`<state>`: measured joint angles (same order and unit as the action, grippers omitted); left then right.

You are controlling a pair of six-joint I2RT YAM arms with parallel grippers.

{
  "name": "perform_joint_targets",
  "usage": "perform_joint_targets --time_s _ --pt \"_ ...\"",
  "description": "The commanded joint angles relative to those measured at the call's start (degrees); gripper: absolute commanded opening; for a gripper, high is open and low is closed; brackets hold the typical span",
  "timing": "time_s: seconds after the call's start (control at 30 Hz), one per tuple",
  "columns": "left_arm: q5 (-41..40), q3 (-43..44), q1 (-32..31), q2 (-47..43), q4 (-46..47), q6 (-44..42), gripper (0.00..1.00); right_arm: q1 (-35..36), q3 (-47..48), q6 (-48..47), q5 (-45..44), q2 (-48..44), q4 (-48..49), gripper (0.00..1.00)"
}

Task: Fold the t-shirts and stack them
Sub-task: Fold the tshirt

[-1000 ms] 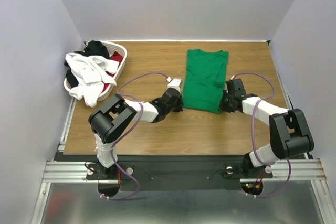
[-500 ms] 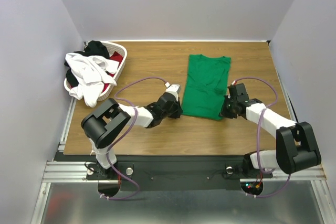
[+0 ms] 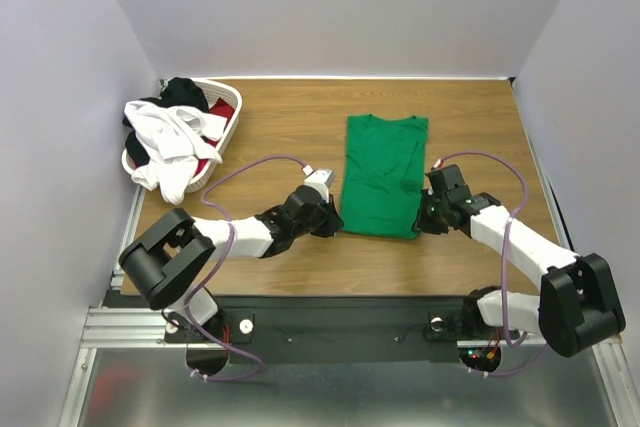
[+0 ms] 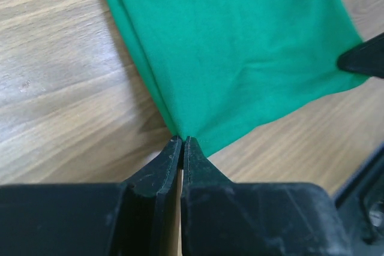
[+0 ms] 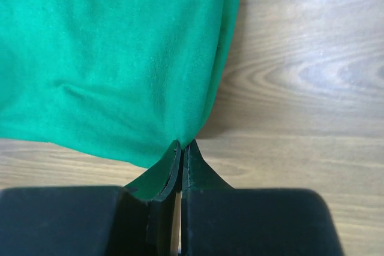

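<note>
one green t-shirt [image 3: 383, 175] on one wooden counter [image 3: 290, 117]. one white basket [image 3: 232, 127] holding one heap of clothes in three colours: white cloth [image 3: 165, 142], black cloth [image 3: 183, 92] and red cloth [image 3: 220, 109]. how many separate shirts make up the heap cannot be told. two robot arms, the left arm [image 3: 232, 232] and the right arm [image 3: 510, 237]. each arm has one pincer, so two in all: the left pincer [image 3: 335, 226] and the right pincer [image 3: 421, 228]. two purple cables, one per arm: the left cable [image 3: 262, 159] and the right cable [image 3: 480, 155]. each wrist view shows one pincer with two fingers.
</note>
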<state>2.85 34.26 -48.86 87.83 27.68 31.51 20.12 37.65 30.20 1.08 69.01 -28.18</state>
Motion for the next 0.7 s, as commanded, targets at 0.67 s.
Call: perform_joint_targets --time_s 0.67 --pt "-1.35 -1.66 -1.06 -27.72 -5.97 5.32 0.00 9.32 15.17 5.67 -9.07 -11.53 -15.15 0.00"
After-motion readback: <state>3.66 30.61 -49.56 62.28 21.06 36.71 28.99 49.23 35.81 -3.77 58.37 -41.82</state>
